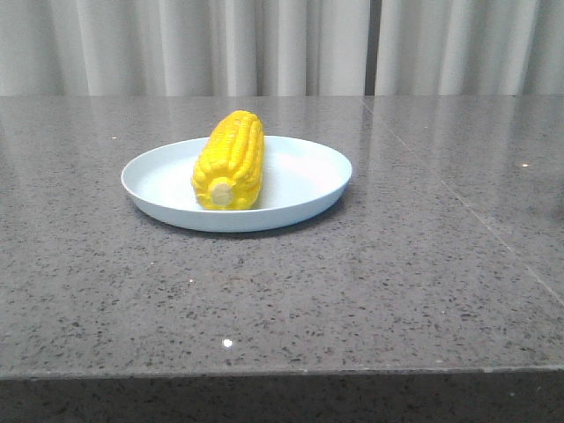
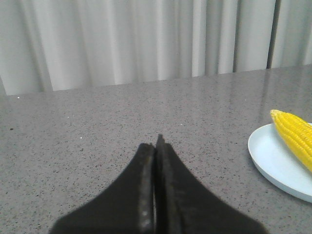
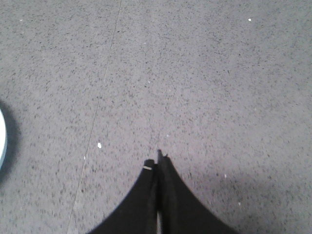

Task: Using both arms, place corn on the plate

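The corn cob (image 1: 230, 159) lay inside the plate (image 1: 304, 185), left of the plate's centre, in the middle-left of the front view, its pale stub end pointing toward the camera. You could see no gripper touching it, and only a dark bit of the right arm appeared at the right edge of the front view. The plate rested flat on the grey speckled stone table (image 1: 352, 291), with white curtains (image 1: 282, 44) filling the top of the frame.

In the left wrist view, the left gripper (image 2: 156, 146) had its jaws pressed together on nothing, at the bottom centre of the frame, with the plate's rim and the tip of the corn at the right edge, well apart from the fingers. In the right wrist view, the right gripper (image 3: 157, 163) was likewise closed and empty, over bare table; only a sliver of the plate rim showed at the left edge.

Judged from this layout, the placement step was complete and you were at the retracted stage. The next move likely called for nothing beyond holding both arms clear of the plate.
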### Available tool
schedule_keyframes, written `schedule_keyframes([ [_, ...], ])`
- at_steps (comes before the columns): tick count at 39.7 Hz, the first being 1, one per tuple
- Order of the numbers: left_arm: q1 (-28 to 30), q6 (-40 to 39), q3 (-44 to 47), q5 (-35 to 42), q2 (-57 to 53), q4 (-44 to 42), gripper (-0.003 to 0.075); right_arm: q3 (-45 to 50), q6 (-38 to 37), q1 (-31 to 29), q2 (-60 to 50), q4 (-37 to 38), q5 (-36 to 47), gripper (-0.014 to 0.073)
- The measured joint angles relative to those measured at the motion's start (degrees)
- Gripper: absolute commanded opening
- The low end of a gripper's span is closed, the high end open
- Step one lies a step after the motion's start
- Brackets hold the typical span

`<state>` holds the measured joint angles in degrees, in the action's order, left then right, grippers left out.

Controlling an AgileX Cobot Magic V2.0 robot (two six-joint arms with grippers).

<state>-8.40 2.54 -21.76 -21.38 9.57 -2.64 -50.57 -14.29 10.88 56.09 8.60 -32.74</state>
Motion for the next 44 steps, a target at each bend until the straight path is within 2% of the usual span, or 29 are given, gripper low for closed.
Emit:
schedule_keyframes([
  [7,0.0,0.0,0.0,0.0,0.0,0.0,-0.002,14.81,0.0,0.0,-14.44,0.35,6.39,-0.0115],
  [13,0.0,0.0,0.0,0.0,0.0,0.0,-0.002,24.38,0.0,0.0,-29.7,0.35,7.16,-0.0115],
  [23,0.0,0.0,0.0,0.0,0.0,0.0,-0.002,30.19,0.0,0.0,-47.33,0.35,7.16,-0.0115],
  [44,0.0,0.0,0.0,0.0,0.0,0.0,-0.002,30.32,0.04,0.0,-50.01,0.35,7.53,-0.0115],
])
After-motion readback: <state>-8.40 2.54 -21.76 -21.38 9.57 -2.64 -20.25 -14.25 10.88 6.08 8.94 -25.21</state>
